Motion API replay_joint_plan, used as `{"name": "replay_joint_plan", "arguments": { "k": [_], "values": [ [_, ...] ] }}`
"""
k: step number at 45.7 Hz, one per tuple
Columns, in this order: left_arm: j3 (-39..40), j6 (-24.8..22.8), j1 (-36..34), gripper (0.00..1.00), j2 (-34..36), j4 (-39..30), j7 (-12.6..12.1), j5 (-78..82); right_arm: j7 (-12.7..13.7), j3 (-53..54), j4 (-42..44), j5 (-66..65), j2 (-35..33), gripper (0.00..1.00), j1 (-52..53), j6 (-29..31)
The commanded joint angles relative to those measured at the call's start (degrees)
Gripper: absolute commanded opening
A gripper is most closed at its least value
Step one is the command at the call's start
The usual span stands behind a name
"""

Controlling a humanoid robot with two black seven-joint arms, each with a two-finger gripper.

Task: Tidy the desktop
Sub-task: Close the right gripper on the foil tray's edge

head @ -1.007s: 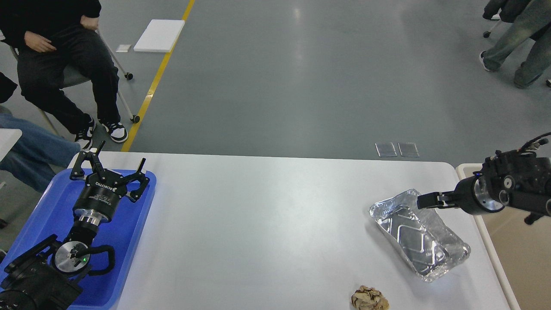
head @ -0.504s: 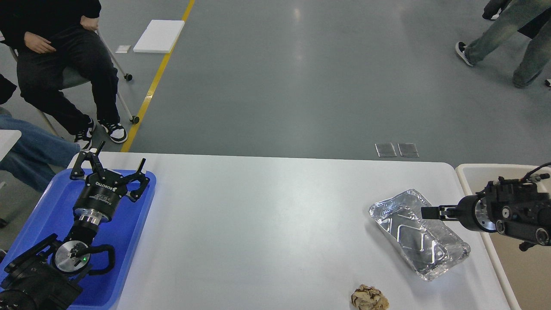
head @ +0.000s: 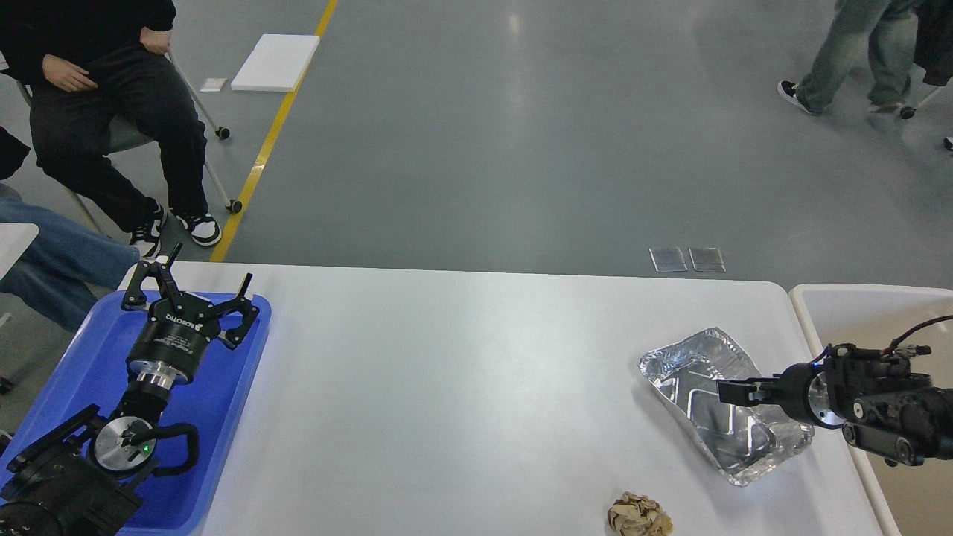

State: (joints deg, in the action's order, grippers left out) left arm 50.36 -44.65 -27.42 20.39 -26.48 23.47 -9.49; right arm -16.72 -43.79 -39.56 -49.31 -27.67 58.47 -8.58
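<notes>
Tidying unfinished: foil pan [head: 726,406] and paper wad [head: 639,516] are left on the counter [head: 461,387].
The right tool [head: 733,392], closure not discernible, is poised over the pan; the left tool [head: 190,290] is spread, empty, above the tray [head: 89,350].

Bright even overhead light, soft glare on the desktop [head: 476,387] — sharp focus, faint shadows

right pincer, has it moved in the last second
Yes. The right pincer has dropped toward the near edge of the desktop, now over the middle of the foil tray instead of its far rim.
</notes>
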Motion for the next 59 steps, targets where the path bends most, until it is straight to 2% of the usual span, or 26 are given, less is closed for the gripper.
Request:
{"name": "replay_joint_plan", "arguments": {
  "k": [1,11,25,34,41,46,59],
  "values": [
    [0.0,0.0,0.0,0.99,0.0,-0.06,0.0,0.0,-2.17,-0.33,6.24,-0.96,2.53,0.98,-3.62,-1.88],
    [0.0,0.0,0.0,0.99,0.0,0.03,0.0,0.0,-2.17,-0.5,9.85,-0.96,3.24,0.98,-5.21,-1.88],
    [0.0,0.0,0.0,0.99,0.0,0.03,0.0,0.0,-2.17,-0.5,9.85,-0.88,3.33,0.85,-5.29,-2.93],
    [0.0,0.0,0.0,0.99,0.0,0.03,0.0,0.0,-2.09,-0.59,9.68,-0.79,3.33,0.46,-5.38,-2.76],
    [0.0,0.0,0.0,0.99,0.0,-0.06,0.0,0.0,-2.09,-0.68,9.32,-0.79,3.33,0.28,-5.38,-2.49],
    [0.0,0.0,0.0,0.99,0.0,-0.06,0.0,0.0,-2.09,-0.68,9.24,-0.79,3.33,0.0,-5.91,-2.23],
    [0.0,0.0,0.0,0.99,0.0,-0.06,0.0,0.0,-2.0,-0.68,9.15,-0.17,3.42,0.0,-5.65,-1.62]
  ]
}}
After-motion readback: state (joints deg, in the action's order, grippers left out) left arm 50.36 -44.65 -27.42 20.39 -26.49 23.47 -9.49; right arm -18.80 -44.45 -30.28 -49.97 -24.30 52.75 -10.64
